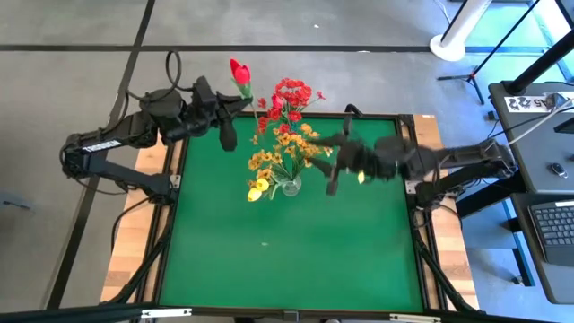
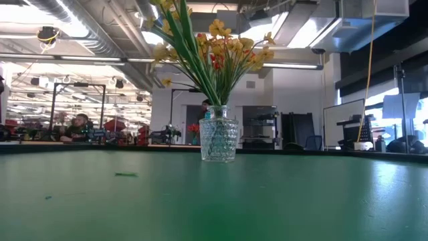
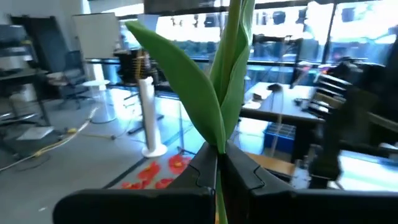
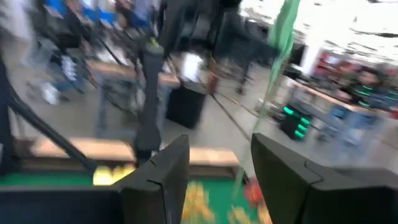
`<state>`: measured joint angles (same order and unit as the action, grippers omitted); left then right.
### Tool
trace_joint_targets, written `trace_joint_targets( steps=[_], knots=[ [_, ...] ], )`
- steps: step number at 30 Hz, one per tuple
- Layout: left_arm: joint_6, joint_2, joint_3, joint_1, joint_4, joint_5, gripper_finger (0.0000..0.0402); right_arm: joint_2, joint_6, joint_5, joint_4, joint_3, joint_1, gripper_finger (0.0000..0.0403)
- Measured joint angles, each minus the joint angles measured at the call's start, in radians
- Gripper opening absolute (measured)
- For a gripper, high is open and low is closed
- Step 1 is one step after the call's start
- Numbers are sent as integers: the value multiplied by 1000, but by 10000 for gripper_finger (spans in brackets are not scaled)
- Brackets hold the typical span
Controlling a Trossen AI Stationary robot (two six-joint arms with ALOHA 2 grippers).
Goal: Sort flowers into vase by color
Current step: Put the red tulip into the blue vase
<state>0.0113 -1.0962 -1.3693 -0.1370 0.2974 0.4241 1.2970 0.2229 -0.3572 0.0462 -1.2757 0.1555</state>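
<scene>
A red tulip [image 1: 239,71] on a green stem is in my left gripper [image 1: 235,106], which is shut on it above the table's far left corner. A glass vase [image 2: 219,140] stands near the table's middle and holds yellow blooms and sprays [image 1: 273,160]. Red blossom sprays [image 1: 291,94] rise from the same vase toward the far edge. My right gripper [image 1: 330,167] hovers open just right of the vase. In its wrist view a thin green stem [image 4: 280,43] runs in front of the gap between its fingers, and I see no touch. My left gripper pinches the tulip's stem [image 3: 219,146] between its two shut fingers [image 3: 245,171], just below where the long leaves [image 3: 186,74] branch off. The stem rises past the fingertips, with the bloom lifted clear of the table. The rest of the stem hangs down below the fingers.
The green mat [image 1: 287,260] is bare toward the near edge, apart from a small green scrap [image 2: 125,175]. Wooden table borders [image 1: 126,260] flank it. A desk with a keyboard [image 1: 556,224] stands off to the right. A person [image 2: 79,127] sits far behind.
</scene>
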Motion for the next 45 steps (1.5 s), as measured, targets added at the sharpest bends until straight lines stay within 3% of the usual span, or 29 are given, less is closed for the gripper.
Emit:
trace_joint_targets(
  steps=[5, 11, 17, 24, 33, 39, 45],
  knots=[
    [14, -20, -38, 28, -36, -117, 0, 51, -34, 285, 12, -66, -148, 172],
    [38, -49, -88, 46, -94, -227, 0, 138, -51, 339, 31, -115, -240, 172],
    [71, -91, -100, 46, -94, -253, 0, 200, -95, 467, 76, -152, -290, 172],
    [78, -123, -100, 46, -97, -262, 0, 226, -114, 482, 67, -165, -303, 156],
    [84, -122, -100, 46, -91, -262, 0, 226, -97, 483, 59, -165, -302, 13],
    [73, -122, -101, 46, -70, -234, 8, 223, -80, 479, 50, -165, -302, 5],
    [85, -85, -102, 46, 11, -188, 72, 156, -25, 410, 35, -164, -302, 3]
  ],
)
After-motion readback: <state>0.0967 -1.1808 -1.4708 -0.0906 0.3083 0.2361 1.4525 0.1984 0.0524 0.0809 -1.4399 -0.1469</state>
